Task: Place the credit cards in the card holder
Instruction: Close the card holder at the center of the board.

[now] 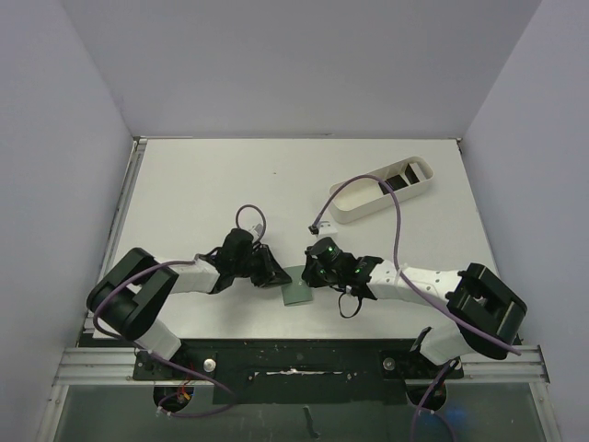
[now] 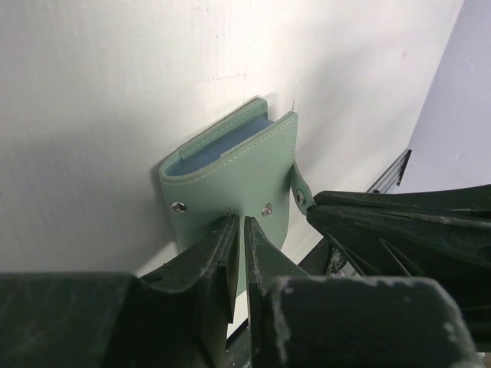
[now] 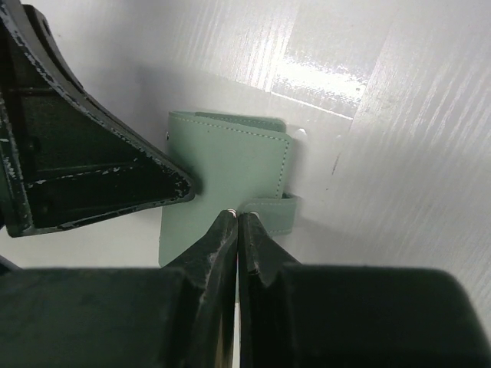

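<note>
The left fingers (image 2: 219, 253) are almost together, and their tips rest on the card holder's (image 2: 238, 169) cover. The right fingers (image 3: 219, 245) are pressed tight with nothing between them. Their tips sit at the holder's edge just beside its snap tab (image 3: 272, 211). The holder lies on the bench (image 2: 115, 77) between both pairs.

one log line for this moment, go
left hand: shut, resting on grey-green folding card holder | right hand: shut, at its snap tab | black cards: in white oblong tray
</note>
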Motion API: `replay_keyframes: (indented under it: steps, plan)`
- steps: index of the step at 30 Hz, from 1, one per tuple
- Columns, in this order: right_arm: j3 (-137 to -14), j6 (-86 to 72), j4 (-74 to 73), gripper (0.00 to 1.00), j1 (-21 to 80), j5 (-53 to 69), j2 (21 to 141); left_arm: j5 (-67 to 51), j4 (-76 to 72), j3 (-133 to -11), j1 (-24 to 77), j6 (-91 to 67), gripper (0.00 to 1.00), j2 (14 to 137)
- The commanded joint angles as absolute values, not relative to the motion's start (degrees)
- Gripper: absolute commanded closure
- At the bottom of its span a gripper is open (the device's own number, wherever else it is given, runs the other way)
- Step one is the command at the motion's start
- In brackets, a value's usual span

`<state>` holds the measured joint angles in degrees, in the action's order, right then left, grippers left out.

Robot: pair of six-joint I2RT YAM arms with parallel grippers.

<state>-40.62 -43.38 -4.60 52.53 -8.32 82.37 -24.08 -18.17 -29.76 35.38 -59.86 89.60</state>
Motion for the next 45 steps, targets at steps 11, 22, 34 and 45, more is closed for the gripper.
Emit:
replay_keyframes:
  steps: [11,22,34,45]
  plan:
    - [-41.4,-43.7,-1.4,1.00,52.2,-7.1,80.4,-24.5,-22.4,-28.9,35.2,-58.8,0.92,93.0]
    - [-41.5,-45.1,-1.4,1.00,52.2,-5.6,81.2,-24.7,-22.4,-29.2,35.2,-58.4,0.91,92.9]
    - [-42.0,-45.1,-0.9,1.00,52.2,-2.4,82.8,-24.5,-23.3,-29.0,35.3,-58.9,0.91,93.4]
    - [-42.4,-44.1,-1.5,1.00,52.1,-0.7,83.9,-24.4,-23.2,-29.1,35.3,-59.0,0.91,93.6]
